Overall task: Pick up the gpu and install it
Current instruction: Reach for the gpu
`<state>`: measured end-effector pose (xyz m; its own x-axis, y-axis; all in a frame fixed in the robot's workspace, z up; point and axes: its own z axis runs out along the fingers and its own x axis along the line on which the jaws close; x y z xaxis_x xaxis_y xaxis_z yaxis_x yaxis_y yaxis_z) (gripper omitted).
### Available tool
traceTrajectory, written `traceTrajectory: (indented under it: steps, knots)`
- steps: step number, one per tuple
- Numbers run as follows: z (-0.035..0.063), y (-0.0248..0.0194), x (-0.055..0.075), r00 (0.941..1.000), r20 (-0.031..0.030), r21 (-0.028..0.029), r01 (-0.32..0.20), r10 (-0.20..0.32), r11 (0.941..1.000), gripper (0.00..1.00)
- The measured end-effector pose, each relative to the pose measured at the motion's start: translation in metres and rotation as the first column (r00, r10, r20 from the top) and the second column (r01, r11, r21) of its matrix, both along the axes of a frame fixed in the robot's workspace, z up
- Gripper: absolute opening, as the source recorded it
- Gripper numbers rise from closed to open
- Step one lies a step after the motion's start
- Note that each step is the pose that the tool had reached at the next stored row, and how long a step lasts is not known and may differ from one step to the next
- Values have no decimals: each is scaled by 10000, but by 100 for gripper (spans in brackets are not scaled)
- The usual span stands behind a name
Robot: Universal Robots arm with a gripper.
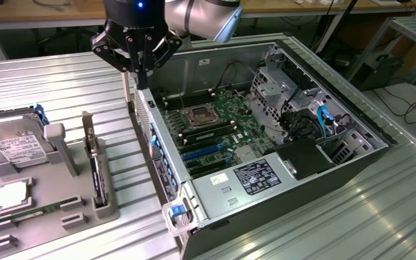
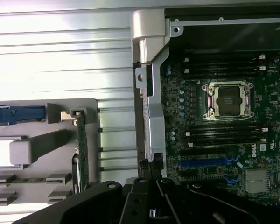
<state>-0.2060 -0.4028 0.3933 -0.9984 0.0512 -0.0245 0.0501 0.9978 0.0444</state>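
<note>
The gpu (image 1: 95,162) stands edge-on in a grey holder (image 1: 78,184) on the exterior view's left, a dark narrow slab with its silver bracket end up. In the wrist view the gpu (image 2: 82,149) is a thin green strip in the same holder. My gripper (image 1: 142,81) hangs over the near wall of the open computer case (image 1: 166,179), between holder and motherboard (image 1: 215,130). Its fingers are drawn together with nothing in them. The gripper (image 2: 150,170) sits just beside the case wall, close to the RAM slots (image 2: 205,162). It stays apart from the gpu.
A silver hard drive (image 1: 17,143) with a white label, a processor (image 1: 11,195) and a slim RAM stick (image 1: 41,208) rest in the grey holder. Inside the case are the power supply (image 1: 251,176), drive cages (image 1: 280,86) and cables (image 1: 324,122). Ribbed metal table (image 1: 63,92) lies all round.
</note>
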Motion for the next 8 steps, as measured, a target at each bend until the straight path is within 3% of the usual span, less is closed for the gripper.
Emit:
traceTrajectory:
  steps: [8]
  knots:
    - [0,-6,-89,10000,0,0,-43,43,10000,11]
